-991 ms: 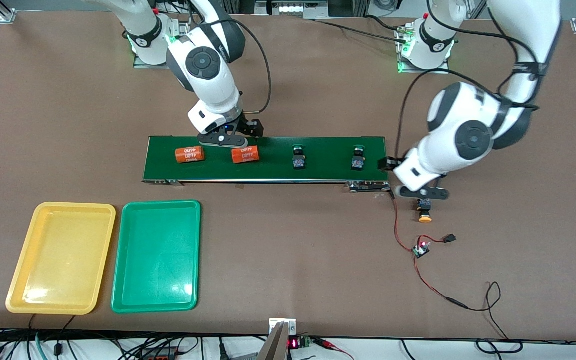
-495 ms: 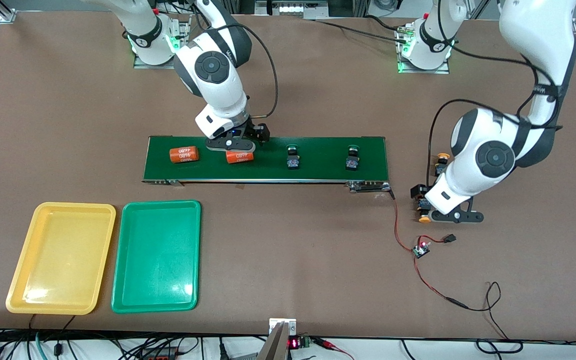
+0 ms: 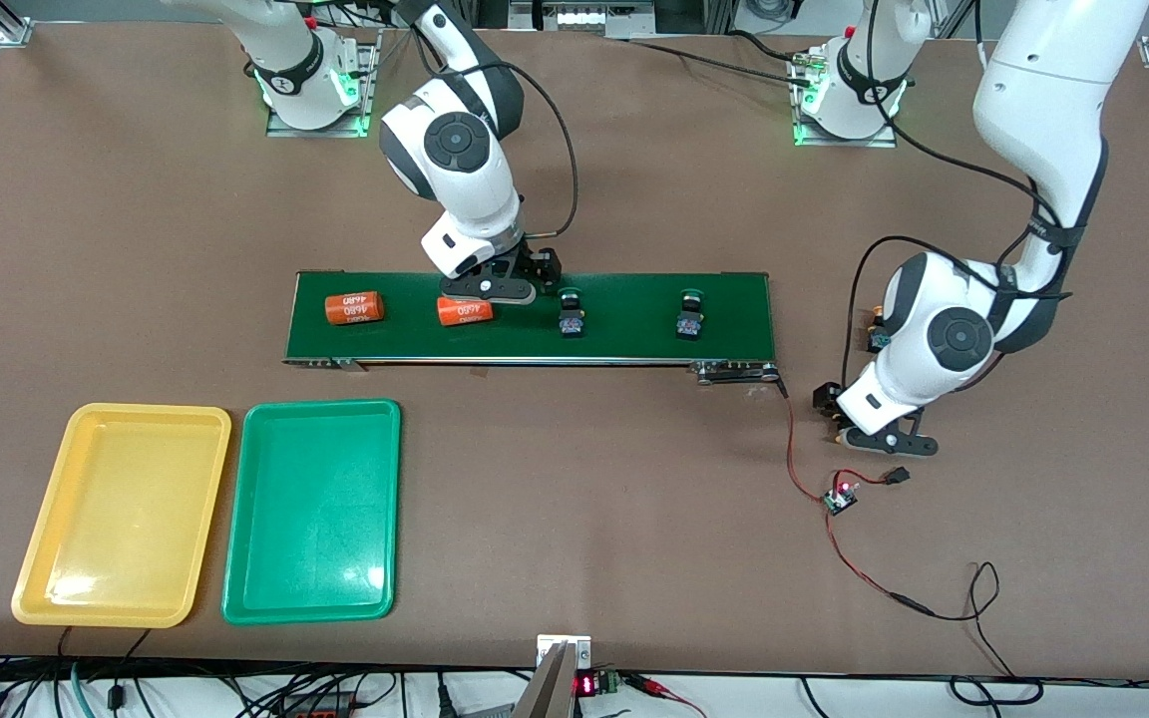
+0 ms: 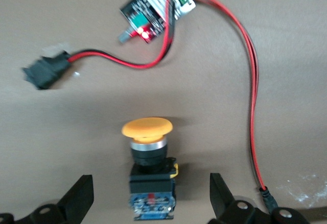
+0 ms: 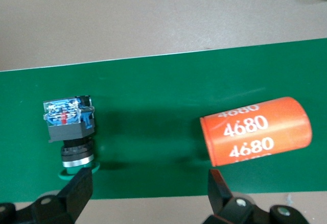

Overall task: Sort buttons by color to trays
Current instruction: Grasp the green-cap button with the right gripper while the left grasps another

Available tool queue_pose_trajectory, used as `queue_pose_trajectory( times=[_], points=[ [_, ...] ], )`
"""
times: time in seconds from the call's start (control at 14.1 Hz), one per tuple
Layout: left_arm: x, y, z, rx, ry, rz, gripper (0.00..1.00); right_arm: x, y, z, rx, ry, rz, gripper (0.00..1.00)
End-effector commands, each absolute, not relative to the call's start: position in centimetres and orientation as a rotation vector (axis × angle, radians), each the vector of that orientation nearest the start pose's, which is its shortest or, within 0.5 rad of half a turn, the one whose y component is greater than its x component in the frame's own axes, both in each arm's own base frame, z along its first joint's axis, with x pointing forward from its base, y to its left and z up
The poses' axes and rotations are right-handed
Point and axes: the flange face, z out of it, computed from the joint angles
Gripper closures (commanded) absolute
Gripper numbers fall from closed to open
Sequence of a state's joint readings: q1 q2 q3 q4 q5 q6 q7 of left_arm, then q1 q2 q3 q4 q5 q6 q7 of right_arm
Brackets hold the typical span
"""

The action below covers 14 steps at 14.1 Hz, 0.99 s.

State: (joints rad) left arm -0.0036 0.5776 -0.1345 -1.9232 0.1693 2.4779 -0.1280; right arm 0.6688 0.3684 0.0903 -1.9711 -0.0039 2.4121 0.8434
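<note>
The left gripper point(image 4: 148, 198) was held with fingers apart around a yellow-capped button point(image 4: 148, 170) lying on the table point(image 3: 574, 519) beside the conveyor belt point(image 3: 624, 334), while the right gripper point(image 5: 148, 198) was held open over the belt between a green-capped button point(image 5: 69, 129) and an orange 4680 cylinder point(image 5: 255, 131).

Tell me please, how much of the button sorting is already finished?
Nothing is sorted: the yellow tray and green tray hold no buttons. The open left gripper straddles a yellow-capped button on the table. The open right gripper hangs over the conveyor belt, where two green-capped buttons wait.
</note>
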Motion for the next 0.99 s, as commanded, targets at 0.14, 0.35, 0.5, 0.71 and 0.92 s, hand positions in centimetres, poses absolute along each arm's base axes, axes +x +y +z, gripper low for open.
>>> queue_pose_trajectory(
  times=[0.14,0.35,0.5,0.71,0.92],
  points=[
    [60.9,-8.5,17.7,-3.088,0.219,0.05,0.6,45.4,43.5,28.9,-3.058,0.138,-0.079,0.0],
    [61.0,-8.3,18.5,-3.082,0.211,0.071,0.9,45.6,43.7,29.0,-3.055,0.137,-0.085,0.0],
    [61.5,-8.1,20.5,-3.08,0.194,0.037,0.95,45.5,44.2,29.0,-3.052,0.13,-0.087,0.0],
    [61.8,-10.0,24.7,-3.063,0.186,0.12,0.95,45.5,45.0,28.0,-3.058,0.12,-0.077,0.0],
    [61.1,-14.1,28.7,-3.078,0.058,0.276,0.93,45.5,45.3,26.9,-3.062,0.096,-0.087,0.0]
  ],
)
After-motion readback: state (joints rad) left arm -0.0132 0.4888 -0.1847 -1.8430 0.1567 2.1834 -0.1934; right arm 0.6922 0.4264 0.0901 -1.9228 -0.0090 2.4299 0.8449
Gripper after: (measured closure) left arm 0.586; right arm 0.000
